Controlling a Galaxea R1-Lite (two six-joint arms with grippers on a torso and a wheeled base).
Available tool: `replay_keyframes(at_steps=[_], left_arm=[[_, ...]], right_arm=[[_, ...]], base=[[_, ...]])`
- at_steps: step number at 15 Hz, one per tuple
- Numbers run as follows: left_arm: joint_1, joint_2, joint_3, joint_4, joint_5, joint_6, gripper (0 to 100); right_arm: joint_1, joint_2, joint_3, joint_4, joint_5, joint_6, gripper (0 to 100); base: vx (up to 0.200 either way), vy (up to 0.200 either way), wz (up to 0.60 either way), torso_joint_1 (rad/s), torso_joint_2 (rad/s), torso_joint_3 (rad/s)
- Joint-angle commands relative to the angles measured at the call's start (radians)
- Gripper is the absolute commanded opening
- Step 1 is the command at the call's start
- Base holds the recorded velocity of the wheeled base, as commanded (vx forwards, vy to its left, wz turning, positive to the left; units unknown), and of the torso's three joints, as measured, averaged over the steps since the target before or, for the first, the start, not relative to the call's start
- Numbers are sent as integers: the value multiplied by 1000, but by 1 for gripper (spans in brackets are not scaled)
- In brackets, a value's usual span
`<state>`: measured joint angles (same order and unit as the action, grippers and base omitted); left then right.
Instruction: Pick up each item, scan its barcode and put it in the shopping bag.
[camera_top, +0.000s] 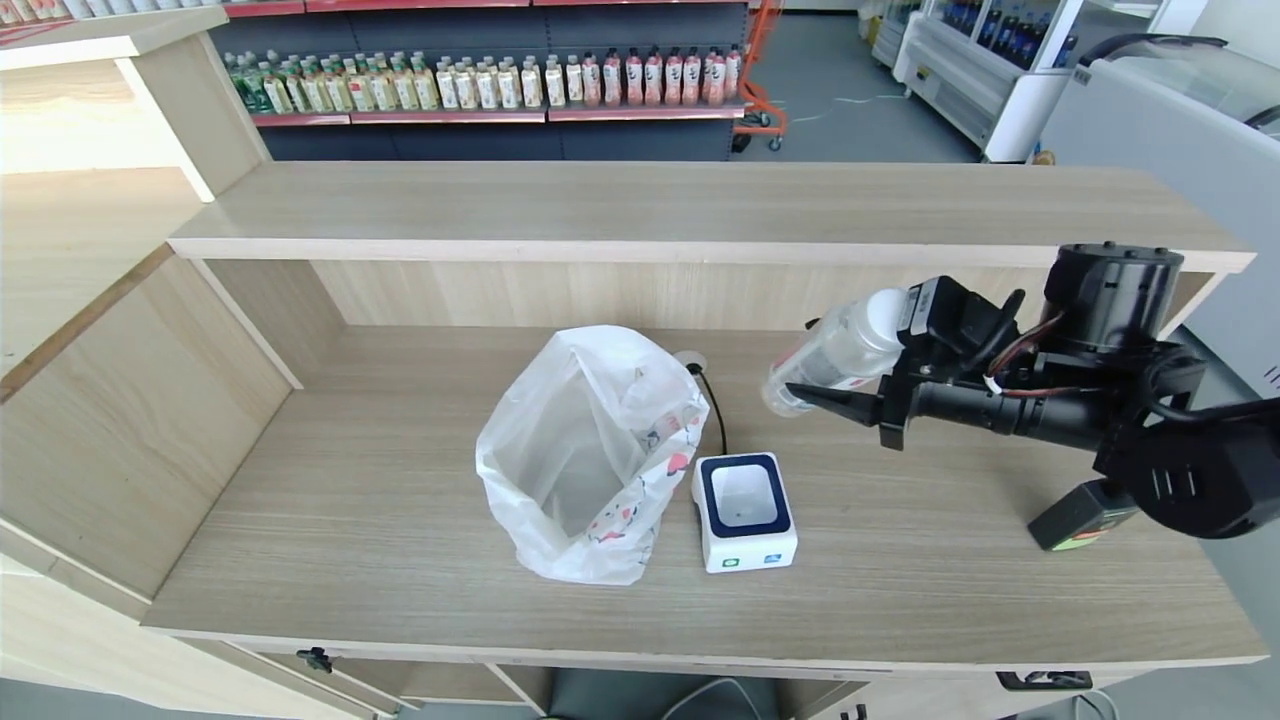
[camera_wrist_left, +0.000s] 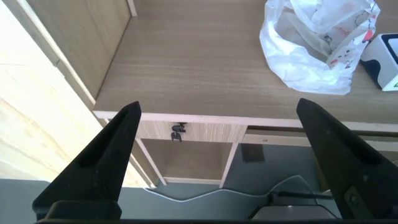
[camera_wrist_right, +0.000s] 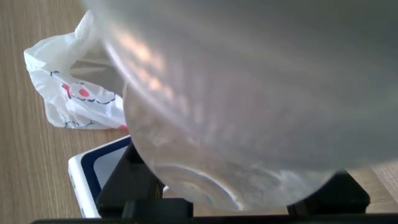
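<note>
A clear plastic bottle (camera_top: 835, 352) with a white cap and a red-and-white label lies tilted in my right gripper (camera_top: 840, 385), which is shut on it above the counter, to the right of the scanner. Close up, the bottle (camera_wrist_right: 249, 93) hides most of the right wrist view. The white scanner (camera_top: 745, 510) with a dark-framed window sits mid-counter, and its corner shows under the bottle as the scanner (camera_wrist_right: 93, 174). The open white shopping bag (camera_top: 590, 450) stands just left of it. My left gripper (camera_wrist_left: 217, 155) hangs open above the counter's front edge, with the shopping bag (camera_wrist_left: 320, 40) farther off.
A dark box with a green label (camera_top: 1080, 515) lies on the counter at the right, under my right arm. A black cable (camera_top: 715, 405) runs from the scanner to the back wall. A raised wooden ledge (camera_top: 700, 210) borders the counter behind, a side wall (camera_top: 130, 420) at the left.
</note>
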<state>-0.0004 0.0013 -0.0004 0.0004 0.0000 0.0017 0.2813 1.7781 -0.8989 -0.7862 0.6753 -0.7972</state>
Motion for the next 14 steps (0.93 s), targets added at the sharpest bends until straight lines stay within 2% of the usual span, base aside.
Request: replay_keyframes(at_steps=[1, 6, 10, 14], left_arm=[[-1, 0, 0, 0, 0, 0, 100], [0, 0, -1, 0, 0, 0, 100], [-1, 0, -1, 0, 0, 1, 100], [0, 0, 0, 0, 0, 0, 100]], right_arm=[[-50, 49, 9, -21, 24, -2, 0], [-50, 132, 83, -168, 90, 1, 0], [-30, 153, 78, -180, 150, -4, 0], [12, 170, 89, -177, 153, -23, 0]], base=[[0, 0, 0, 0, 0, 0], [0, 0, 0, 0, 0, 0], [0, 0, 0, 0, 0, 0], [0, 0, 0, 0, 0, 0]])
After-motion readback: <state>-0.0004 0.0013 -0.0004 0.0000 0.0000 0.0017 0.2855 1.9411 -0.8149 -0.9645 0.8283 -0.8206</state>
